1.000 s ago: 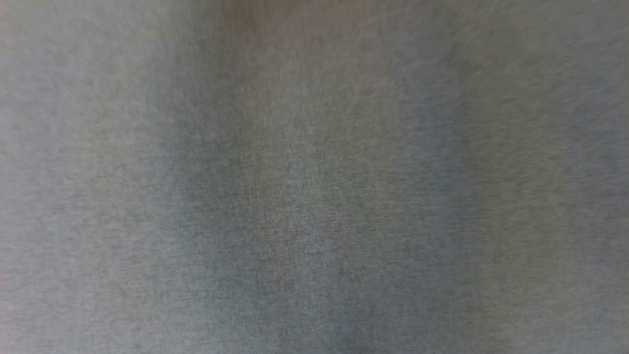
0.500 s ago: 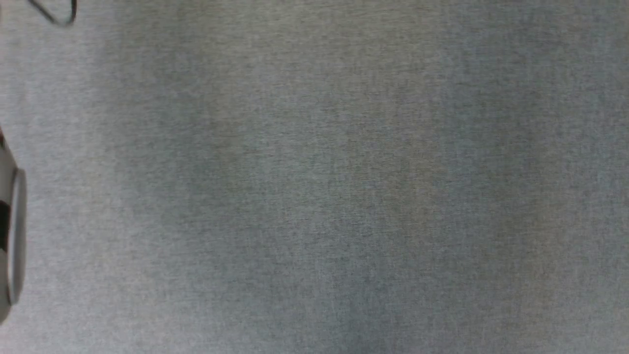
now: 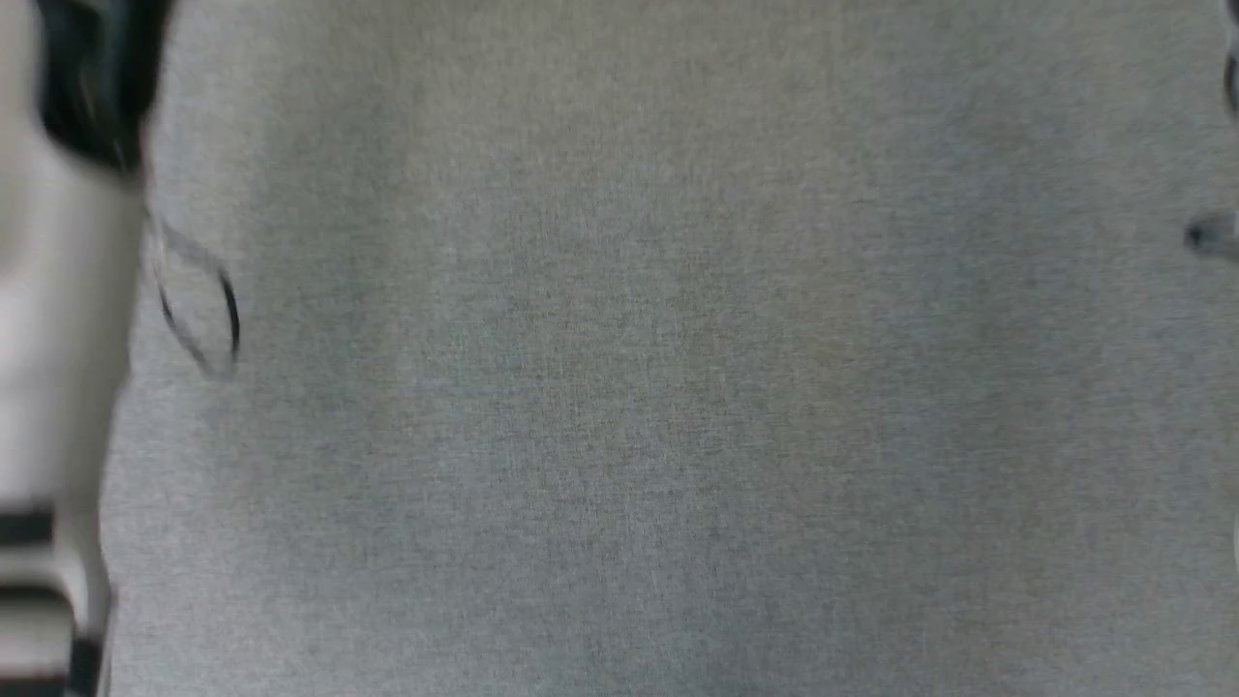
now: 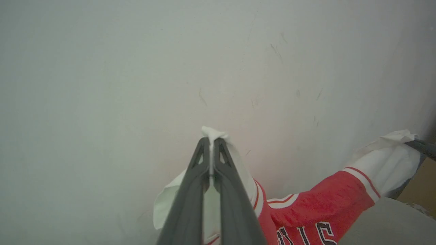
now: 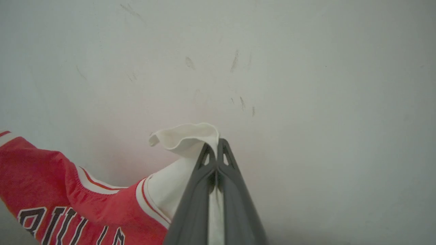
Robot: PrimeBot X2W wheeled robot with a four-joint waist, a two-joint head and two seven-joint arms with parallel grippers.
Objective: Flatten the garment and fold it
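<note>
White sleeves of the garment (image 4: 323, 200) in left gripper (image 4: 211, 140) and right gripper (image 5: 214, 142)

A flat grey surface (image 3: 619, 387)
It looks like woven cloth, smooth all over, with soft darker patches on it.

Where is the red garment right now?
In both wrist views the garment sits low, one white sleeve pinched in the left gripper, the other in the right gripper.

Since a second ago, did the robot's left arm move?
Cannot tell. The left forearm reaches further into the head view, but the grey surface has no fixed mark; the camera may have moved.
</note>
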